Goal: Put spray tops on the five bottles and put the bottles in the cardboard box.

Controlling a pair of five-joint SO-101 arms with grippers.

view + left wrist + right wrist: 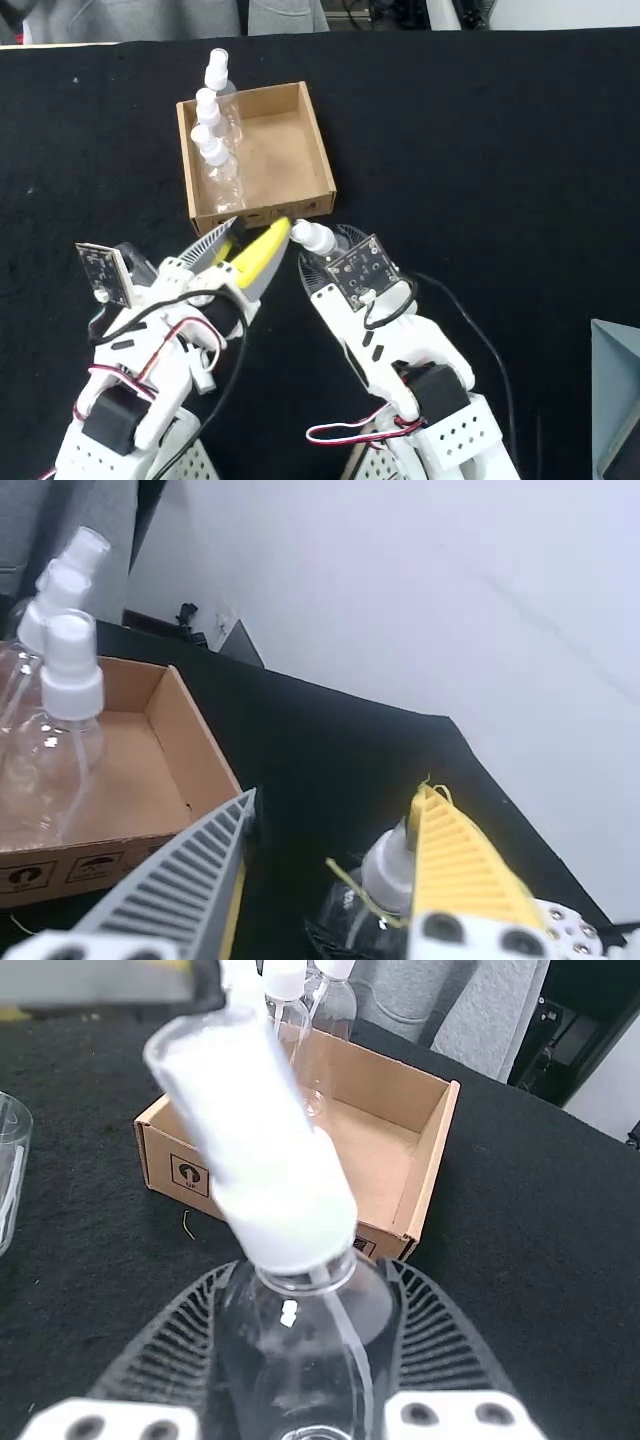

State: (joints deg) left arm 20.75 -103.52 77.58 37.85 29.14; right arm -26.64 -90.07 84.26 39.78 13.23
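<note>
- Just short of the near wall of the brown open-topped cardboard box (318,150), the right gripper (325,246) pinched a clear round plastic bottle (300,1360), whose white spray top (312,237) pointed towards the box.
- From the high view, the arm's wrist camera covered the bottle's body. The right wrist view gave it plainly, with two grey ribbed fingers (440,1340) pressed against either side of it.
- That view also showed the spray top tilted over the neck. Whether it was screwed home could not be told.
- The left gripper (260,228) lay just left of the held bottle with its jaws spread wide.
- From the left wrist view, its yellow finger (455,870) stood in front of the held bottle and its grey finger (185,880) was well apart from it. Whether the yellow finger touched the bottle could not be told.
- Three capped clear bottles (222,170) stood upright inside the box in a near-to-far row along its left wall. The left wrist view showed their white tops rising above the rim.
- At the edge of the right wrist view, a clear rounded thing (8,1170) stood on the black table (500,150) short of the box. What it was could not be told.
- A grey-blue container corner (615,390) showed at the near right.
</note>
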